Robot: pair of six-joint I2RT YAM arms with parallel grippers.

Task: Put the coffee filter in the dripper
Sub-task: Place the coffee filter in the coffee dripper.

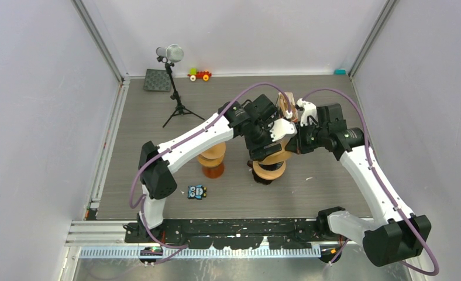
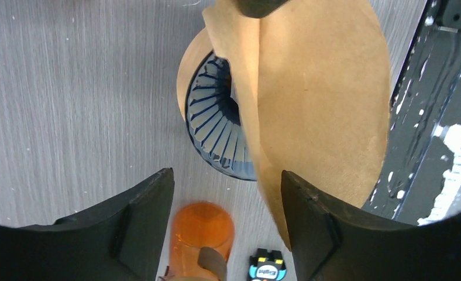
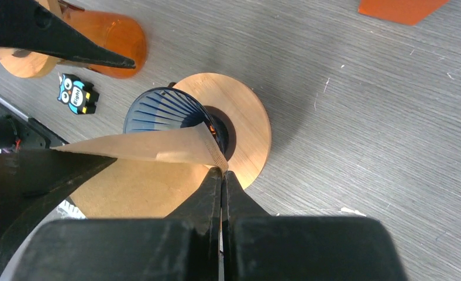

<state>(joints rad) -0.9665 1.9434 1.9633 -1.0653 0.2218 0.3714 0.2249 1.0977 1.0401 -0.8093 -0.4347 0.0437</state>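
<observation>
The coffee filter [image 3: 140, 149] is a brown paper cone folded flat, and my right gripper [image 3: 222, 171] is shut on its seamed corner. It hangs above the dripper [image 3: 158, 110], a dark blue ribbed cone on a round wooden base [image 3: 248, 126]. In the left wrist view the filter [image 2: 322, 99] covers the right side of the dripper [image 2: 216, 126]. My left gripper [image 2: 227, 216] is open; the filter's lower edge runs beside its right finger [image 2: 316, 222] and nothing is pinched. In the top view both wrists crowd over the dripper [image 1: 269, 171].
An orange cup [image 2: 202, 231] stands just left of the dripper [image 1: 212, 162]. A small owl toy [image 1: 197, 192] lies toward the near edge. A microphone on a tripod [image 1: 172, 82], a dark pad [image 1: 157, 80] and a toy car [image 1: 200, 74] sit at the back.
</observation>
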